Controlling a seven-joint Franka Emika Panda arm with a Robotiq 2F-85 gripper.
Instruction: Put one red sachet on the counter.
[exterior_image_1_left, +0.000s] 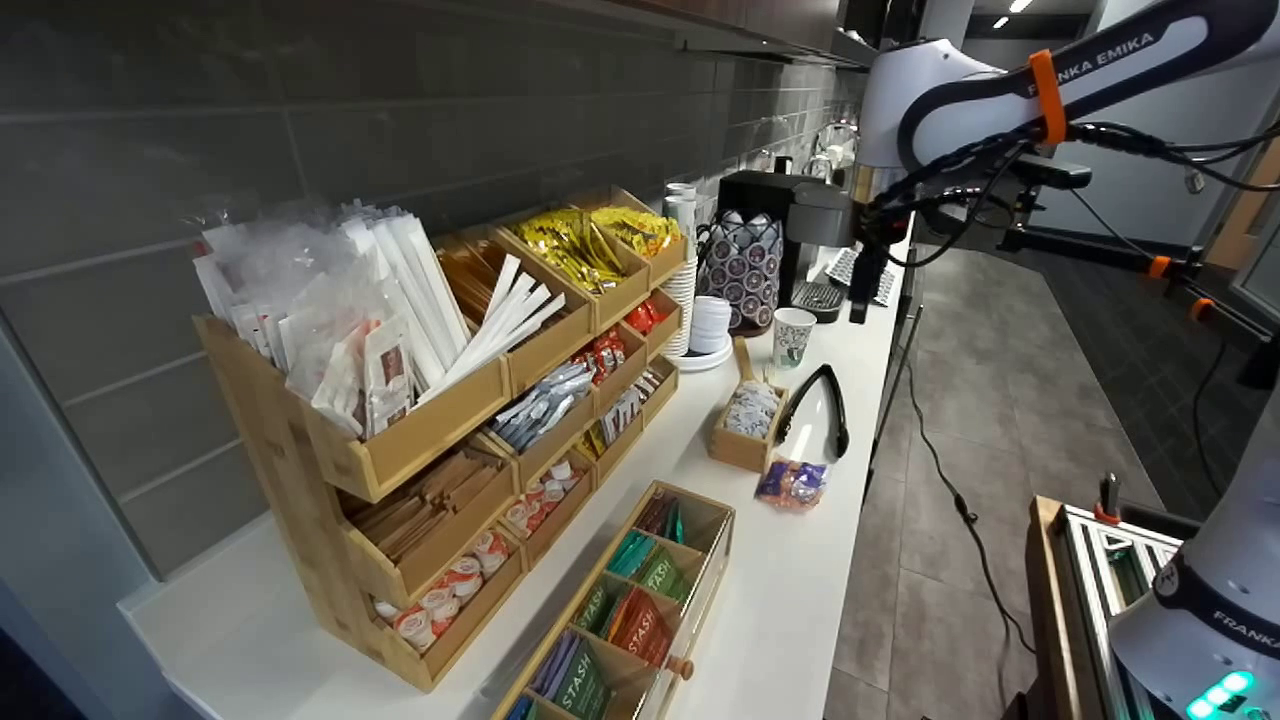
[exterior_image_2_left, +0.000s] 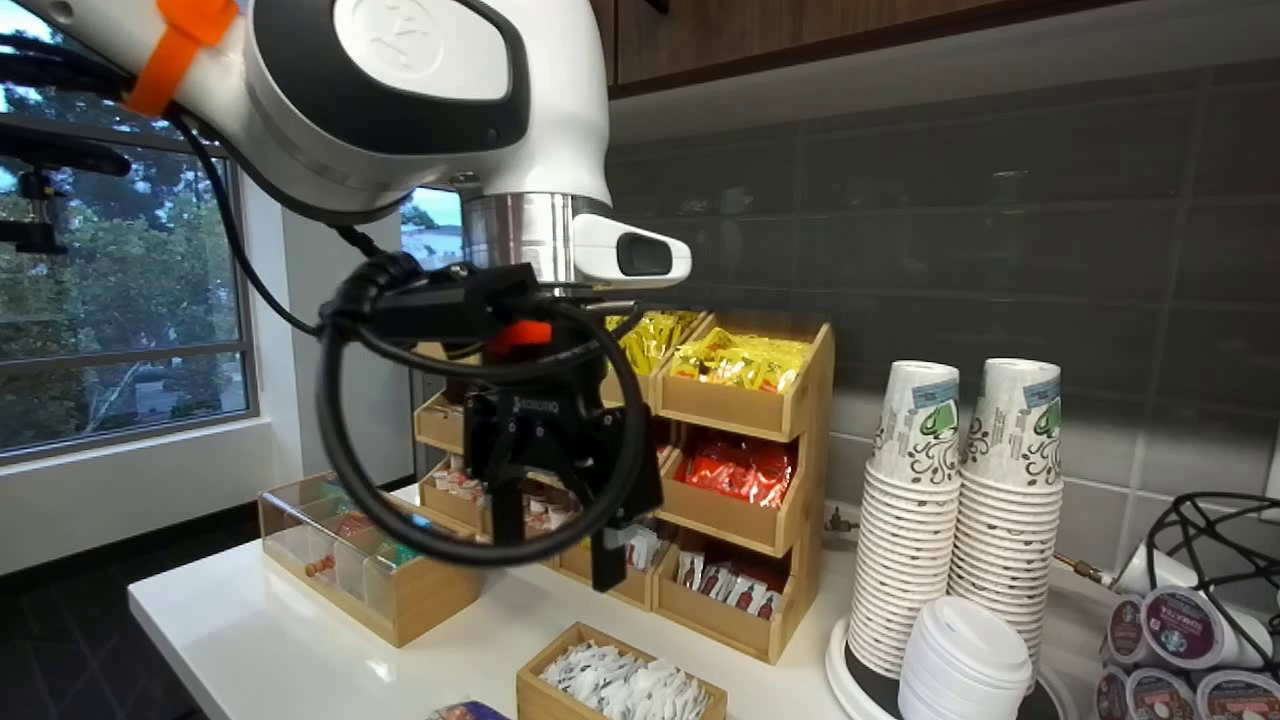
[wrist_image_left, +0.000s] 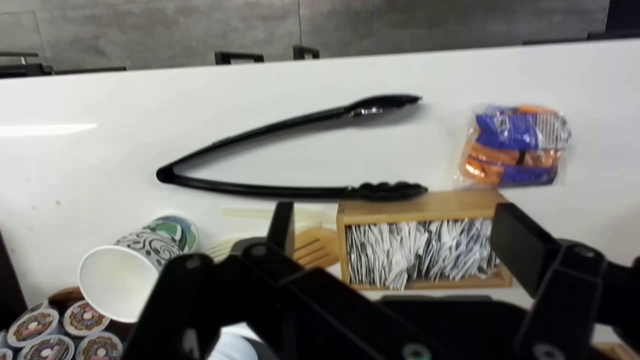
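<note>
Looks pre-grasp: hand (wrist_image_left: 395, 215) spread, empty, over counter (exterior_image_2_left: 230, 615). Next: reach into middle tier of rack (exterior_image_2_left: 730, 405), pinch one red sachet (exterior_image_2_left: 718, 475).

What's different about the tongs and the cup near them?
The tongs are black; the cup is white with a printed pattern. The tongs lie down, spread open in a V; the cup stands upright. The tongs have two long, thin arms, while the cup is round and hollow. Both are on the counter.
</note>
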